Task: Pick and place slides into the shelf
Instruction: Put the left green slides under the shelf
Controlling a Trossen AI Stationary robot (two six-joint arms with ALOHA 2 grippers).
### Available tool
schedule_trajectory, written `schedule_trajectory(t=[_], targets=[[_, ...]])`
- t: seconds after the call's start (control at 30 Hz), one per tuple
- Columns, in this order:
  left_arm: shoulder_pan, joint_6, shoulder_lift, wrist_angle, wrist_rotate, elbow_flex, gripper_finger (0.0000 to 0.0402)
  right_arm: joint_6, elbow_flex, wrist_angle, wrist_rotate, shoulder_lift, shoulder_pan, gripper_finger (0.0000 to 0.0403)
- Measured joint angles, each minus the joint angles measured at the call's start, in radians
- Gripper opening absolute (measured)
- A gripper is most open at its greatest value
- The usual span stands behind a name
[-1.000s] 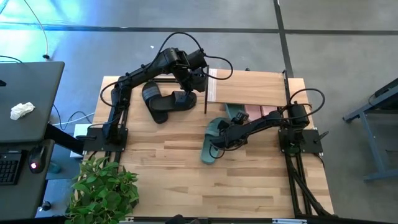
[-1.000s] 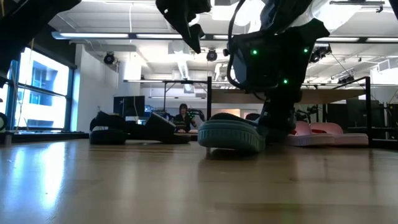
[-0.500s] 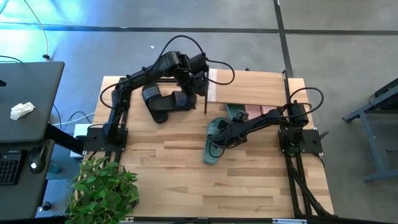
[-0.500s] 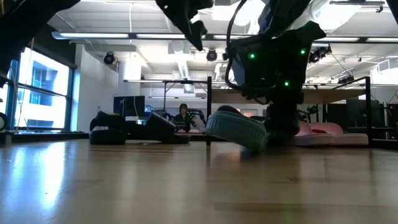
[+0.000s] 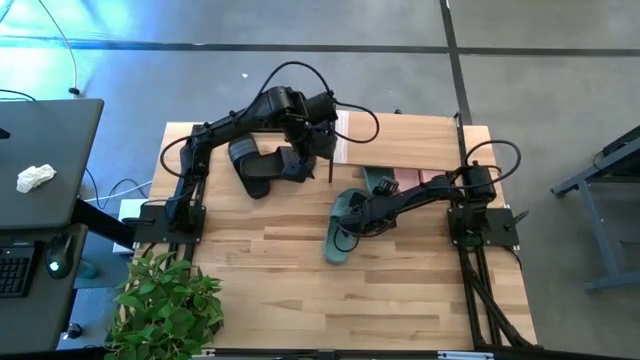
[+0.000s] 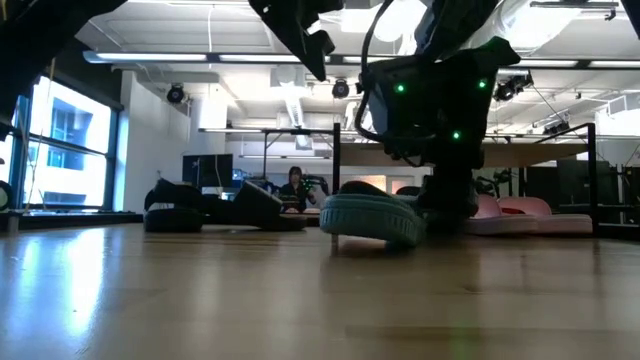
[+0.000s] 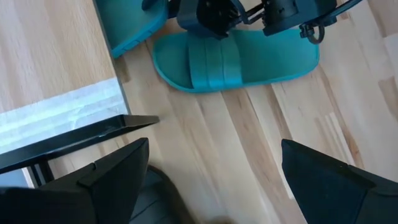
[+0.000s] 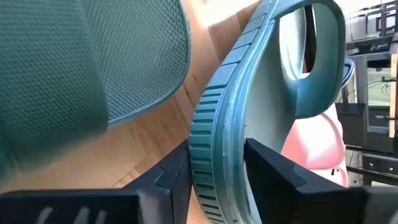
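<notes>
Six slides make up the job, and as far as I can judge half are still outside the shelf (image 5: 400, 140). Two black slides (image 5: 262, 162) lie on the desk (image 5: 260, 290) left of the shelf, with the left pincer (image 5: 315, 150) hovering over them, fingers spread wide and empty. One teal slide (image 5: 340, 232) lies in front of the shelf, and the right pincer (image 5: 352, 222) sits beside it with the sole of a second teal slide between its fingers (image 8: 273, 171) (whether the grip is firm or letting go, I cannot tell). Under the plank that second teal slide (image 5: 380, 183) and something pink (image 5: 428, 180) peek out, so the pink looks placed. How many pink slides sit there stays hidden by the plank and the right arm, and the low view shows only pale pink shapes (image 6: 520, 213) behind it.
</notes>
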Motion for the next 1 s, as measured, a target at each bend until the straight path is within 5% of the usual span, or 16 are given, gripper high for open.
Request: schedule_trajectory(t=[0.57,1.0], targets=[[0.000,-0.003,0.000,-0.016,0.000,0.000,0.0347,-0.126,-0.001,0.070,-0.095,-0.056,-0.024,0.0226],[0.000,-0.008,0.000,-0.016,0.001,0.000,0.0347,-0.267,-0.002,0.061,-0.209,-0.056,-0.027,0.0241]])
